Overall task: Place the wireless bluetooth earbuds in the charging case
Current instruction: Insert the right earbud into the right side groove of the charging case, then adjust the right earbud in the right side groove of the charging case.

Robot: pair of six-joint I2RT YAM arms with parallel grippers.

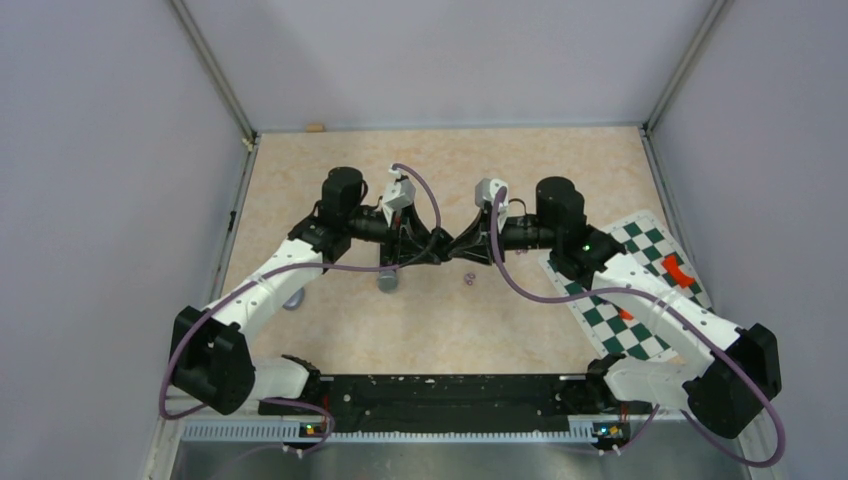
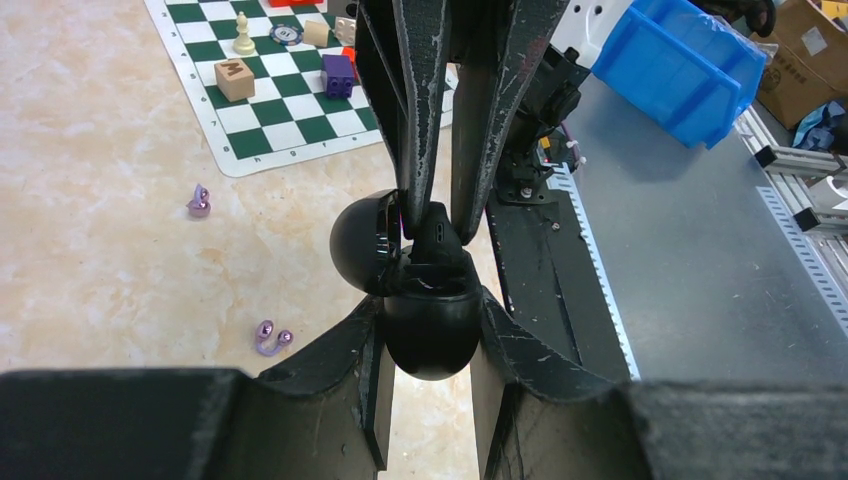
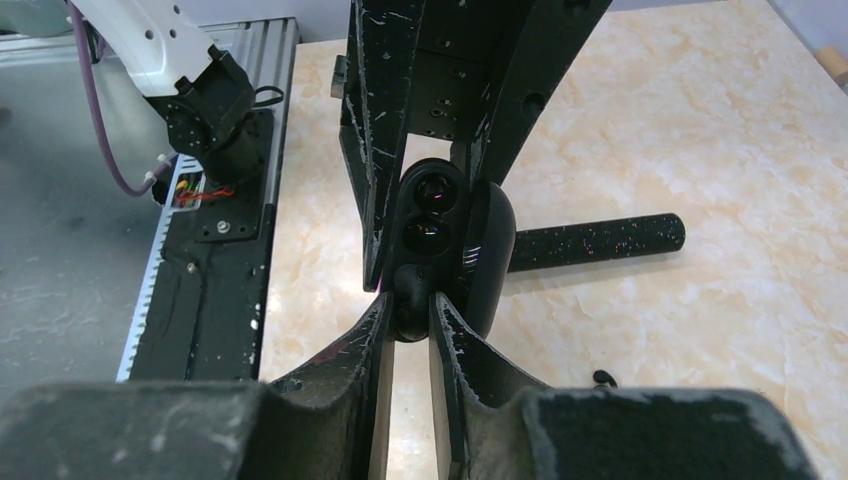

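Open charging case (image 2: 430,345) in left hand (image 2: 432,308)

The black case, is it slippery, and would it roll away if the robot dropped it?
Probably slippery: the black case looks smooth and glossy, so the jaws of the left gripper likely need a firm squeeze. Its bottom is rounded, so on the table it might rock or roll. The open lid hangs off one side and could tip it.

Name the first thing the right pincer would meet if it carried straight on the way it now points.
The charging case, open and directly ahead. The right pincer has its tips at the case's near end, while the left pincer grips it from the opposite side. Whether the tips touch it is unclear.
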